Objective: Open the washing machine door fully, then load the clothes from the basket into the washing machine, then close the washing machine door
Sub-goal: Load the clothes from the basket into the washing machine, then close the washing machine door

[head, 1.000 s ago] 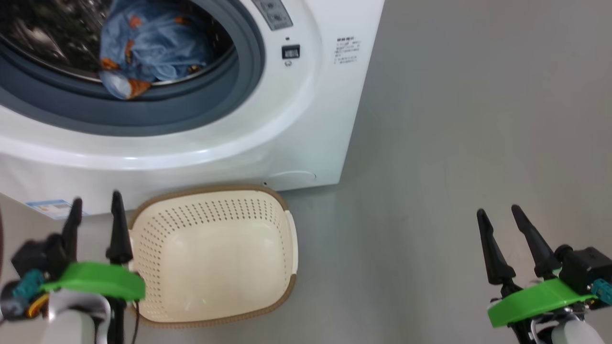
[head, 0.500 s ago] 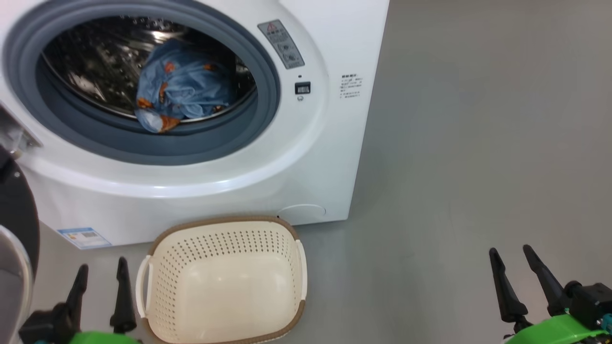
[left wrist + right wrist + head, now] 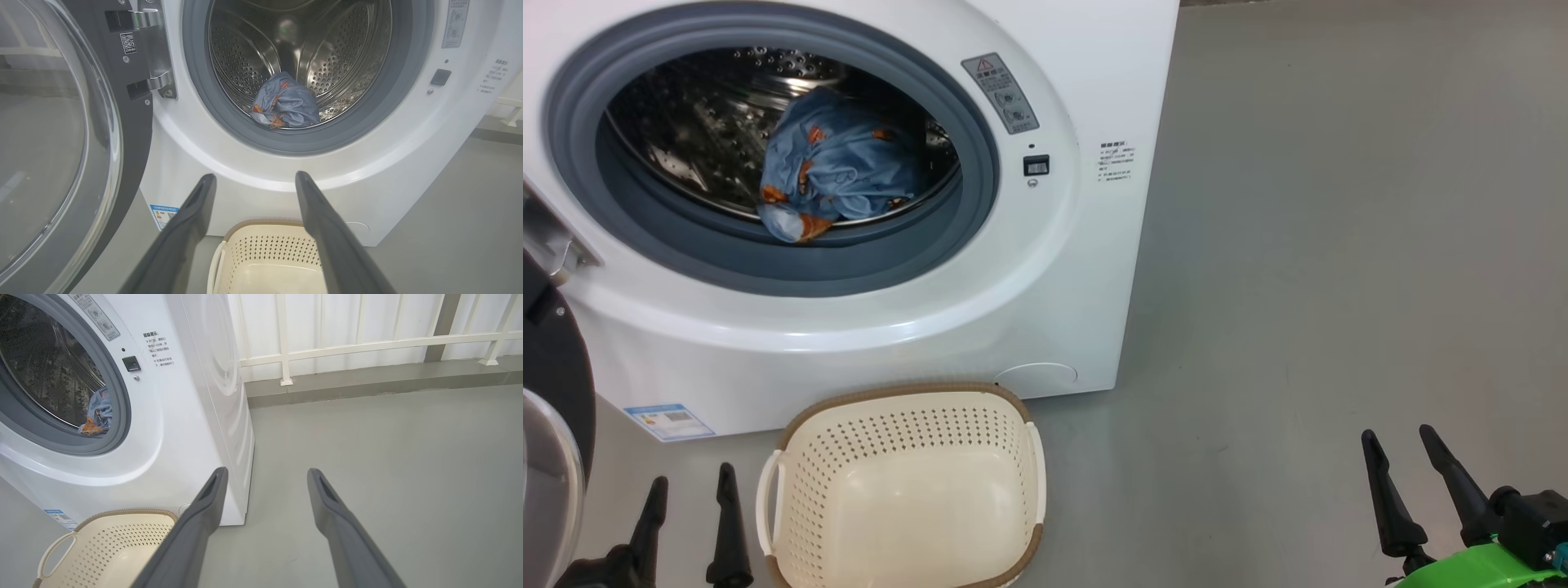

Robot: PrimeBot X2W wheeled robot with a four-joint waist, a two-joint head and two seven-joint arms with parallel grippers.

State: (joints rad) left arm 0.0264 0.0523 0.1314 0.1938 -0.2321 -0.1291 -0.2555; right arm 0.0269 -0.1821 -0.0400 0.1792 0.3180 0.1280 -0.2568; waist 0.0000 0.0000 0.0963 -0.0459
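The white washing machine [image 3: 980, 327] stands with its door [image 3: 53, 143] swung wide to the left, black rim and glass bowl facing me. Light blue bear-print clothes [image 3: 837, 167] lie bunched at the front of the steel drum [image 3: 286, 45], against the grey rubber ring. On the floor before the machine, the cream basket [image 3: 903, 498] holds nothing. My left gripper [image 3: 690, 490] is open just left of the basket; its fingers [image 3: 196, 212] point toward the machine. Far right over bare floor, my right gripper [image 3: 1401, 449] is open with nothing between its fingers.
Grey floor [image 3: 1339, 245] stretches to the right of the machine. A white railing [image 3: 367, 343] and a low kerb run along the back behind it. The open door [image 3: 551, 425] stands close to my left arm.
The head camera has tilted up and back, so the whole drum opening now shows. Both grippers sit lower in the picture. Clothes and basket stay put.
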